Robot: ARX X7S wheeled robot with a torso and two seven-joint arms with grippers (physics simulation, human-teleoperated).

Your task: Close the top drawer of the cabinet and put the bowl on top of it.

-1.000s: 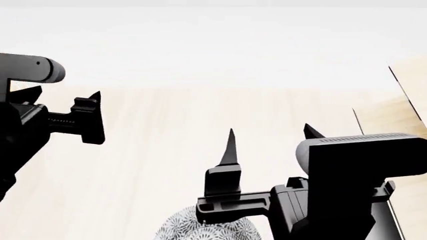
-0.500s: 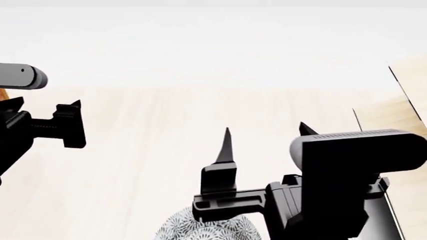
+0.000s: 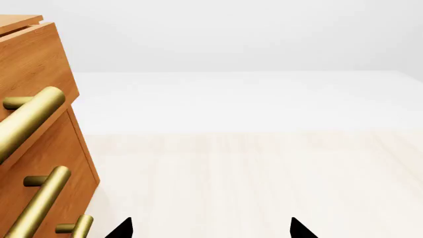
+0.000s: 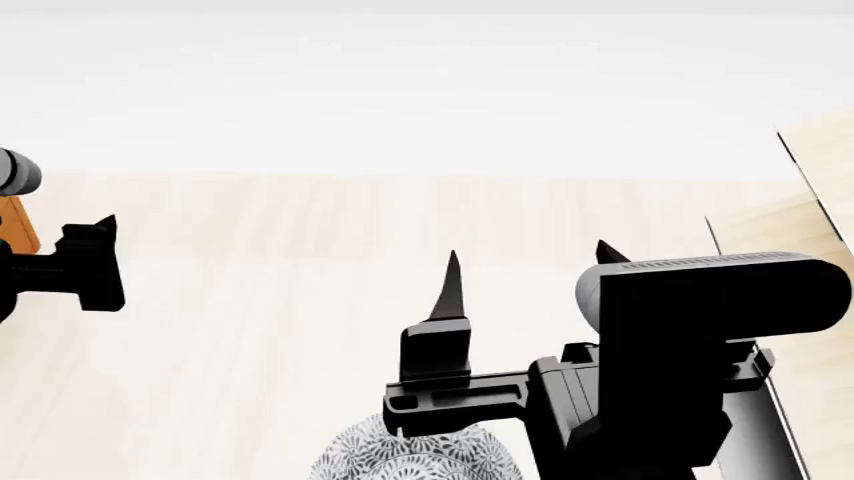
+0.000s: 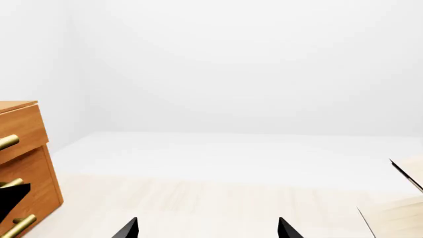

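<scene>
Both of my grippers are spread empty. My left gripper (image 4: 83, 262) is sliding toward the cabinet (image 3: 36, 148), nearing the protruding top drawer (image 3: 29, 74). The bowl (image 4: 416, 455) is waiting below my right gripper (image 4: 527, 275).

I see the cabinet (image 3: 39, 148) as warm orange-brown wood with a smooth, satin grain, and the top drawer (image 3: 29, 69) carries a polished brass bar handle (image 3: 29, 121). My tools (image 4: 527, 270) look like matt black plastic. The bowl (image 4: 414, 455) shows a grey floral glaze. The surface (image 4: 294, 300) is pale, matt wood.
</scene>
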